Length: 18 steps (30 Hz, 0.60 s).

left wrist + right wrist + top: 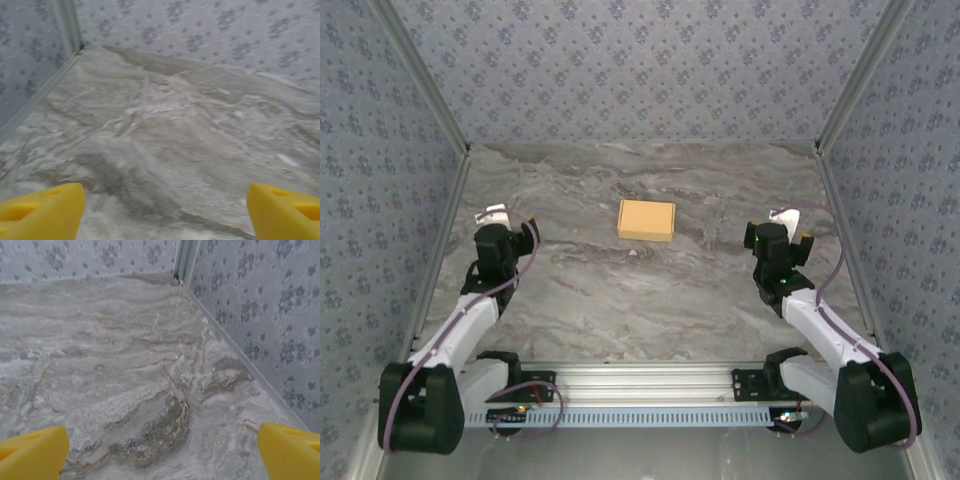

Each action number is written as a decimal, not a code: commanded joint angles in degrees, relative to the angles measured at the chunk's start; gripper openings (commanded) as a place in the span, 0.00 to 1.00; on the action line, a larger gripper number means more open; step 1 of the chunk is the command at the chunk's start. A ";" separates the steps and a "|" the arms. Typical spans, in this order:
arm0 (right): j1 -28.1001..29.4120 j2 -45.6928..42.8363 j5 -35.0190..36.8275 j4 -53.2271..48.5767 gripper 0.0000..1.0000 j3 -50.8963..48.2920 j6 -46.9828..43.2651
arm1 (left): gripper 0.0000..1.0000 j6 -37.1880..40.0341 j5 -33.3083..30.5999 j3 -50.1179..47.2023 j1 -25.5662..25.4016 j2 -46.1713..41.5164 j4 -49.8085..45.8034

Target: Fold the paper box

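Paper box (647, 220): closed on counter (620, 300), well apart from left hand (165, 212) and right hand (162, 452), both wide open, empty; risk: unheld flaps may spring open.

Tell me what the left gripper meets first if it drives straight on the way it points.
Probably the bare marble tabletop: the left gripper, jaws open, tilts down at it; the patterned wall lies beyond.

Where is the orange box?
In the top view, the paper box lies mid-table, between the left gripper and right gripper, touching neither.
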 commanded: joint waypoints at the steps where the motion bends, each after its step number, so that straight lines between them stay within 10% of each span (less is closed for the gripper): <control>1: -0.74 4.44 -1.48 9.90 0.99 -2.64 -3.72 | 0.88 5.79 3.09 -1.26 1.71 5.66 7.58; 13: -5.31 18.05 -12.38 30.79 0.99 -5.46 -11.65 | 0.96 10.57 10.24 -4.94 4.92 29.11 38.67; 18: -9.23 23.30 -17.58 42.81 0.99 -9.16 -11.41 | 0.96 10.31 13.06 -2.88 5.77 28.08 32.23</control>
